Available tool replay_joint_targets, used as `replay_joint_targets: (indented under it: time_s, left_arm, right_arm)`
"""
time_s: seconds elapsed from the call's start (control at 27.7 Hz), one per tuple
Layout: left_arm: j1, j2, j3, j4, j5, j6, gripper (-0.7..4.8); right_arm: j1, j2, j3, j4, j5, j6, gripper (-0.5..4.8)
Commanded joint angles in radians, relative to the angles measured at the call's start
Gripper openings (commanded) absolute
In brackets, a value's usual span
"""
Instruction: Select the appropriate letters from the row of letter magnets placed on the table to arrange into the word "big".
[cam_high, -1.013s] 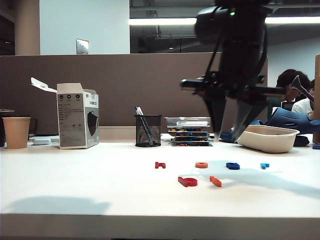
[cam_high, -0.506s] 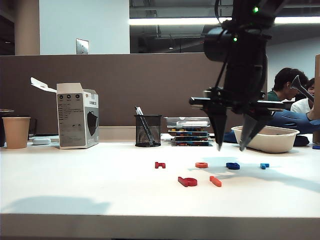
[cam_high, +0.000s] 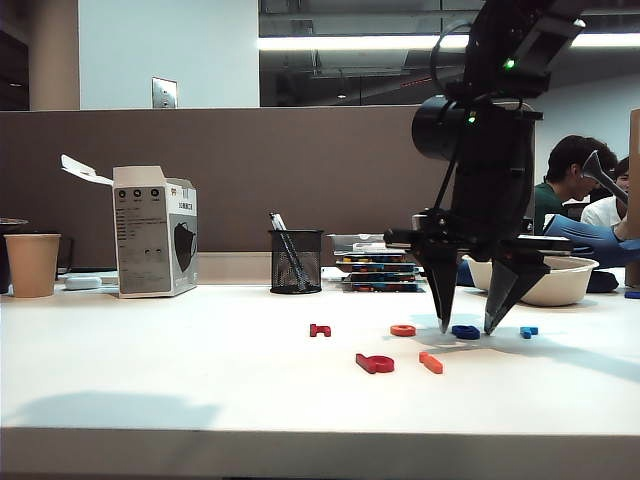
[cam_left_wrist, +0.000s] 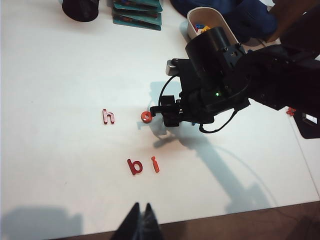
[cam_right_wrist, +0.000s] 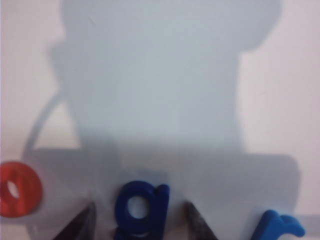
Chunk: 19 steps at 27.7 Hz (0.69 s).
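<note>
You are working on the white counter (cam_high: 150, 370), and the step in hand is fetching the last letter. The right end effector (cam_high: 466, 327) hangs low with its tips spread wide on either side of the dark blue "g" (cam_right_wrist: 139, 206), holding nothing. The left end effector (cam_left_wrist: 139, 225) waits at the near edge, tips pinched together and empty. The red "b" (cam_left_wrist: 134, 166) and orange "i" (cam_left_wrist: 155, 164) already lie side by side. Next, lower the tips onto the counter, close on the "g", and carry it just beside the "i".
</note>
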Motion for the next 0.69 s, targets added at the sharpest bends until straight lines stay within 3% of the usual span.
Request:
replay_joint_targets:
  time_s: [0.04, 0.25, 0.33, 0.69]
  left_arm:
    - [-0.001, -0.002, 0.002, 0.002, -0.009, 0.001, -0.05]
    - [-0.001, -0.002, 0.002, 0.002, -0.009, 0.001, -0.05]
    - [-0.001, -0.002, 0.002, 0.002, -0.009, 0.001, -0.05]
    - [-0.001, -0.002, 0.002, 0.002, -0.009, 0.001, -0.05]
  right_arm:
    - [0.001, 0.019, 0.002, 0.007, -0.002, 0.005, 2.34]
    - [0.003, 0.028, 0.001, -0.034, -0.002, 0.019, 2.28]
    - [0.003, 0.028, 0.001, -0.051, -0.002, 0.020, 2.00]
    - [0.003, 0.028, 0.001, -0.070, -0.005, 0.027, 1.98]
